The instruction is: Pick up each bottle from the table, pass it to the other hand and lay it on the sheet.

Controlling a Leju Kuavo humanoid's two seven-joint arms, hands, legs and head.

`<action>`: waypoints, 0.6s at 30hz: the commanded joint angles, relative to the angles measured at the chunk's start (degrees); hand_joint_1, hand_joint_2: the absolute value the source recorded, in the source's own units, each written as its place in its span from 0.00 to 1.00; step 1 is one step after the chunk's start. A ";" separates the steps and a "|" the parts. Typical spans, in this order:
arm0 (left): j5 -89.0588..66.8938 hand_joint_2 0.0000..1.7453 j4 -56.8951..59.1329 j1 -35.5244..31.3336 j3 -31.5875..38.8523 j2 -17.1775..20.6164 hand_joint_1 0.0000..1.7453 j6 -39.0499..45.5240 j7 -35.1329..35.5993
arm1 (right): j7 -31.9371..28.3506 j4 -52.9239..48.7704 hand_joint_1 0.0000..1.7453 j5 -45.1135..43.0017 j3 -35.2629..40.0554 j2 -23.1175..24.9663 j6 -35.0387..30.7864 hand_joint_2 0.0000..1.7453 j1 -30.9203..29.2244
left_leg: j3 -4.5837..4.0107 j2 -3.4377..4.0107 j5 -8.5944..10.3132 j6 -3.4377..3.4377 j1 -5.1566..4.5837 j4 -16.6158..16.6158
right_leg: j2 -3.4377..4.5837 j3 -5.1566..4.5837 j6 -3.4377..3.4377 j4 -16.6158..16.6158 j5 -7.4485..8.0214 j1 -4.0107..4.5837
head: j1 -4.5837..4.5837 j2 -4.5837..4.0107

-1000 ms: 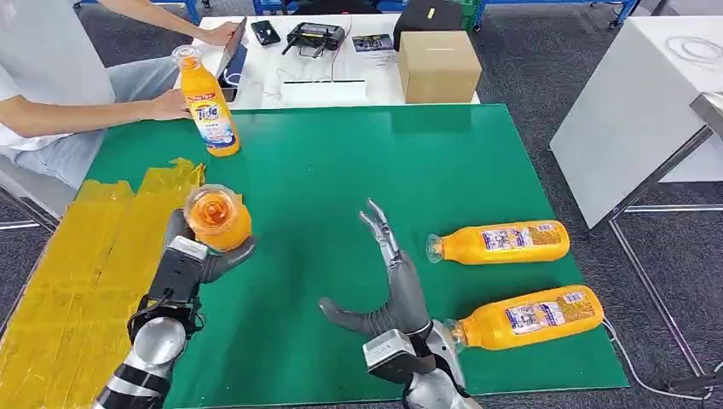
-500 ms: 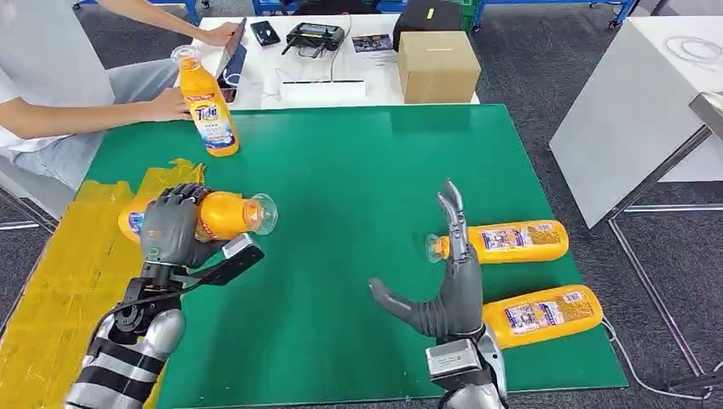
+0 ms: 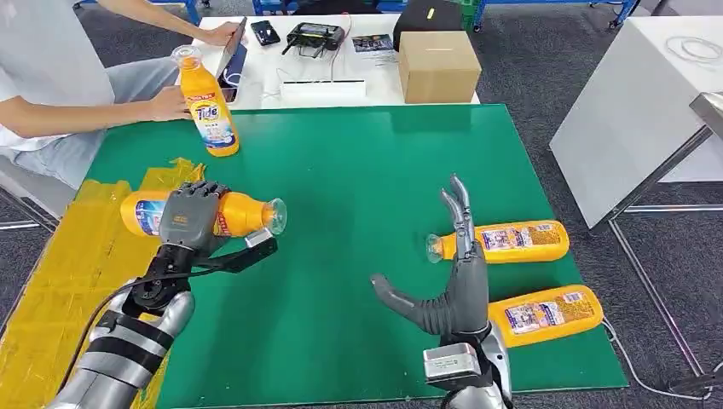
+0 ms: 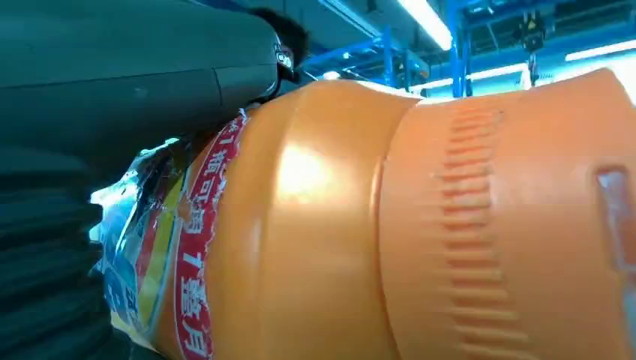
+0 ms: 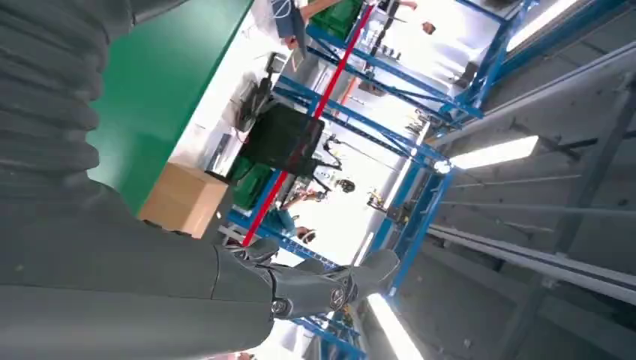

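Note:
My left hand grips an orange bottle around its middle and holds it on its side, base over the yellow sheet, clear cap toward the table's centre. The left wrist view has the same orange bottle pressed against the hand. My right hand stands open above the green mat, fingers pointing up, holding nothing. Beside it lie two orange bottles, one further back and one nearer. A third bottle stands upright at the mat's far left corner.
A person sits at the far left, one hand by the upright bottle. Behind the mat, a white table carries a cardboard box, a phone and a controller. A grey table stands to the right.
My left hand turned the bottle from cap-up to lying sideways and carried it left over the sheet's edge. My right hand moved right toward the two lying bottles, fingers raised.

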 commanded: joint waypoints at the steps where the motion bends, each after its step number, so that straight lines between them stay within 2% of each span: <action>1: -1.24 1.00 23.35 -13.13 -1.20 -0.79 1.00 -2.41 3.27 | 0.92 0.87 0.00 0.07 0.20 -0.10 0.05 1.00 -2.15 | 0.05 -0.16 0.01 -0.02 0.03 0.00 | -0.14 0.10 -0.04 -0.01 -0.03 0.03 | 0.02 0.00; 7: -0.44 1.00 31.18 -16.14 1.22 -1.45 1.00 -1.88 5.18 | 1.18 1.60 0.00 -0.15 0.31 -0.07 0.45 1.00 -2.49 | 0.09 -0.10 -0.01 -0.02 0.03 -0.01 | -0.08 0.13 -0.04 -0.01 -0.02 0.04 | 0.02 0.00; 13: -0.25 1.00 32.13 -16.57 1.79 -1.36 1.00 -2.07 5.75 | 1.23 1.89 0.00 -0.24 0.32 -0.01 0.49 1.00 -2.65 | 0.11 -0.07 -0.03 -0.02 0.04 0.01 | -0.05 0.15 -0.04 0.00 -0.04 0.05 | 0.02 0.00; 18: 1.78 1.00 38.04 -19.07 4.59 -1.17 1.00 -3.22 5.22 | 1.43 3.24 0.00 -1.09 0.75 0.09 0.97 1.00 -3.20 | 0.16 -0.05 -0.05 -0.03 0.08 0.02 | -0.01 0.21 -0.06 -0.01 -0.04 0.08 | 0.02 0.00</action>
